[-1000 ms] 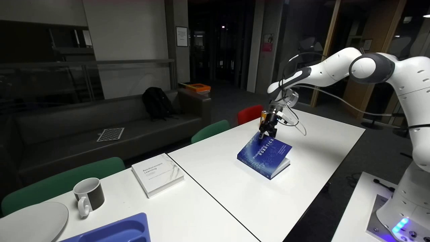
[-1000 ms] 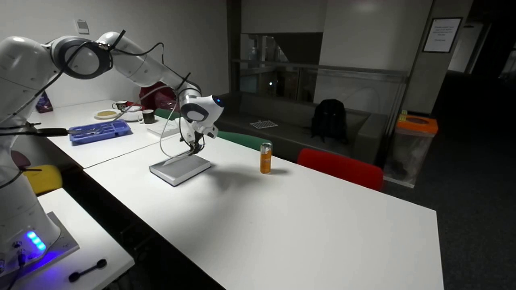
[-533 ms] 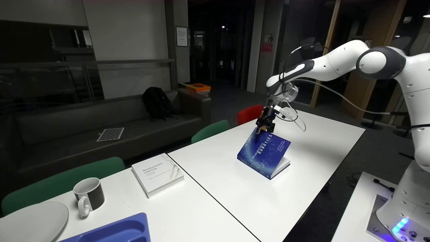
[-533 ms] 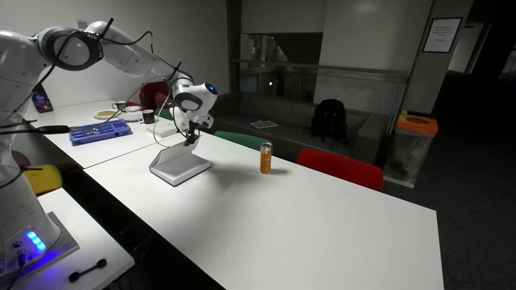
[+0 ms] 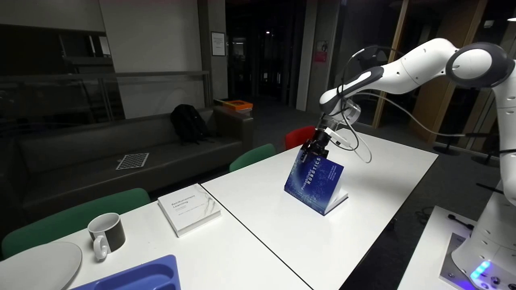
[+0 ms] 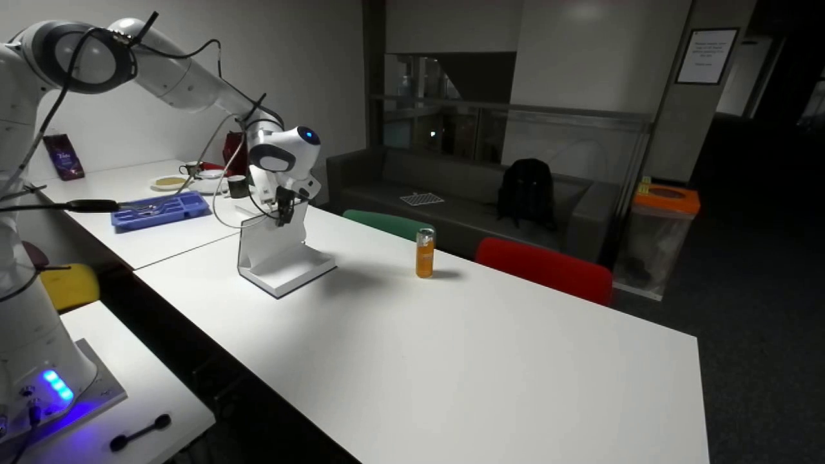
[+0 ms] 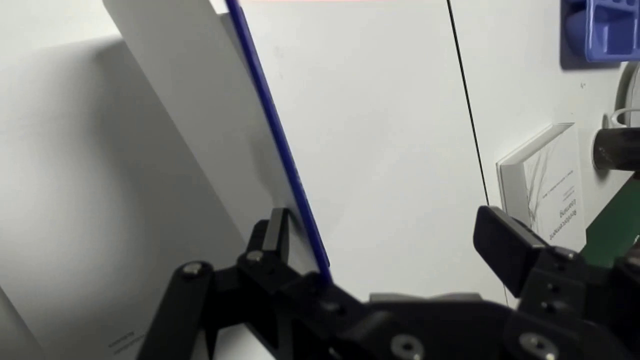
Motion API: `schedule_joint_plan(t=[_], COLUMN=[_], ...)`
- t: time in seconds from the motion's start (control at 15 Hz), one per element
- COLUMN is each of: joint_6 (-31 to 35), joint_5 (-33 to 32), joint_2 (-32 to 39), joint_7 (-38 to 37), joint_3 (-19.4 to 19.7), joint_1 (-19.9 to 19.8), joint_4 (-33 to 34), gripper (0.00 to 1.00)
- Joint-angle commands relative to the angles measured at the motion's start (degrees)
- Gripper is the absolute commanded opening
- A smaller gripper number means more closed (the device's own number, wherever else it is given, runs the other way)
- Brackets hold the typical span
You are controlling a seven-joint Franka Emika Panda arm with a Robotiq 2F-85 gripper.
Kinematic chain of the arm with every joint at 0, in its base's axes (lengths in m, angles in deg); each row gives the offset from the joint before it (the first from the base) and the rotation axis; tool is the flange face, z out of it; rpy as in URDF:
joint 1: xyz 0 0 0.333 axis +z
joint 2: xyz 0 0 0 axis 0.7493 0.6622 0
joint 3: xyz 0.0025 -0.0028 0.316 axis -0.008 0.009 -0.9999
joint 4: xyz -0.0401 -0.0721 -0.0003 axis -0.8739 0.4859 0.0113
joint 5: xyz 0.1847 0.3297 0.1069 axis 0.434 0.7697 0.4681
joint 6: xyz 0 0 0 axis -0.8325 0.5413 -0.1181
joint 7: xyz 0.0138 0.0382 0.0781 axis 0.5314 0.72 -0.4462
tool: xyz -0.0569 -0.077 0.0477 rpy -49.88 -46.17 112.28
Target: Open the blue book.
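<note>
The blue book (image 5: 314, 183) lies on the table with its front cover lifted steeply. In an exterior view its white pages (image 6: 290, 267) and the pale inside of the raised cover show. My gripper (image 5: 313, 154) is at the upper edge of the cover; it also shows in an exterior view (image 6: 285, 211). In the wrist view my gripper (image 7: 392, 240) has its fingers wide apart. The blue cover edge (image 7: 281, 135) runs between them, close to the left finger, which is on the cover's inner side. The right finger is far from the cover.
A white-covered book (image 5: 189, 209) lies on the table beyond the seam. A mug (image 5: 107, 233), a plate (image 5: 40, 266) and a brighter blue tray (image 5: 141, 276) are also there. An orange can (image 6: 425, 254) stands on the table's other part. Green (image 5: 253, 157) and red chairs (image 6: 544, 270) line the edge.
The book's cover has swung up from a low angle to a steep one. My gripper has moved with it, up and towards the white-covered book. The page block has stayed in place.
</note>
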Motion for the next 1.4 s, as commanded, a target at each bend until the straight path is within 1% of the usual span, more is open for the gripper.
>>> schedule_joint_plan(t=[0.0, 0.27, 0.73, 0.93, 1.33], joint_6=[5.9, 9.8, 14.4, 16.6, 19.1], joint_5=[2.2, 1.7, -0.3, -1.2, -3.6], joint_2=[-4.9, -5.6, -8.2, -9.0, -8.3], joint_7=[-2.1, -4.5, -7.6, -8.5, -12.6], joint_3=[-0.3, -0.4, -1.0, -1.6, -3.5], joint_1=[3.0, 5.0, 8.4, 10.2, 13.2], joint_4=[-7.0, -8.1, -10.9, -12.1, -13.5], gripper=[1.00, 1.00, 1.00, 1.00, 1.00])
